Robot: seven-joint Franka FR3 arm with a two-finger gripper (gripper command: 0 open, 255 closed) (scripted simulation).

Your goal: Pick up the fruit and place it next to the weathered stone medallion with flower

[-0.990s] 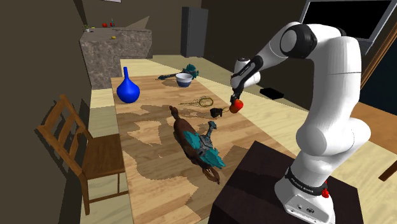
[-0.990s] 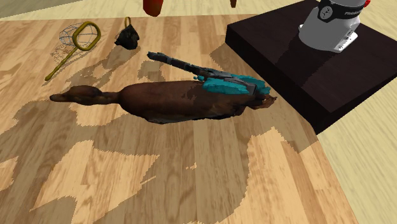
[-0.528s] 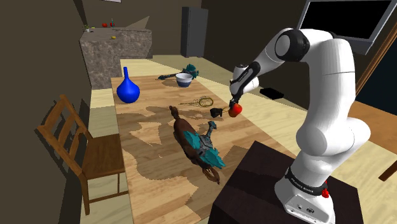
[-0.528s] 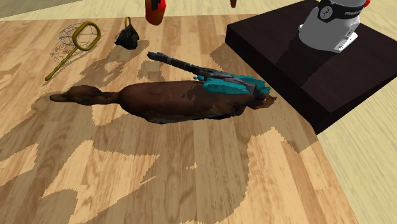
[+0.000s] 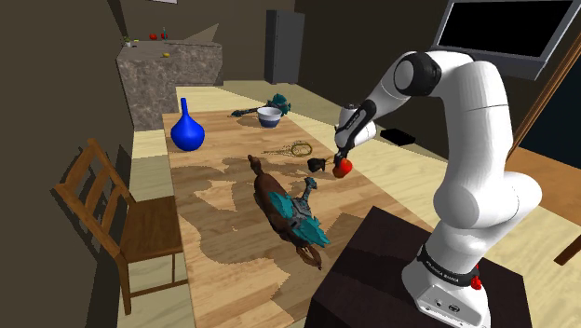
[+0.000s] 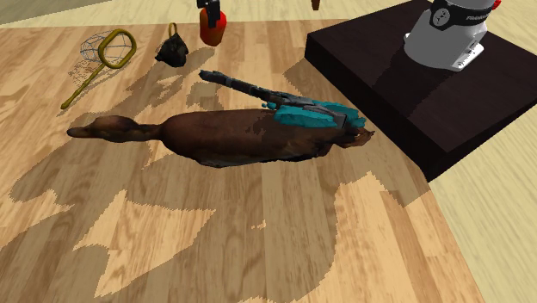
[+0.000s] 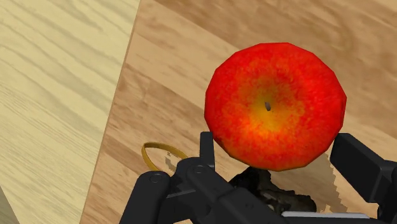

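From the shoulder view: pinching a red apple point(image 5: 344, 167) between the jaws, low over the wooden table point(image 5: 223, 261) near its far side edge. Just beside the apple, toward that view's left, a small dark medallion point(image 5: 316, 165); whether the two touch cannot be told. Farther left, a gold-rimmed net point(image 5: 296, 147); nearer the stand point(image 5: 372, 270), a long brown animal figure point(image 5: 279, 207) with teal parts. Well apart at the table's far end, a blue vase point(image 5: 187, 130) and a white bowl point(image 5: 269, 116); beside the table, a wooden chair point(image 5: 116, 219). From the second exterior view: apple point(image 6: 212, 26) at the top edge, red going orange low down, black jaws gripping it from above; medallion point(image 6: 172, 52) near it on that view's left, net point(image 6: 108, 47) beyond, brown figure point(image 6: 232, 138) lying across the middle. From the wrist view: apple point(image 7: 275, 105) round and faceted, bright red with a yellow-orange centre and a tiny dark stem spot, clasped on both sides by the jaws; under it a dark lump, with a gold loop point(image 7: 162, 153) next to that.
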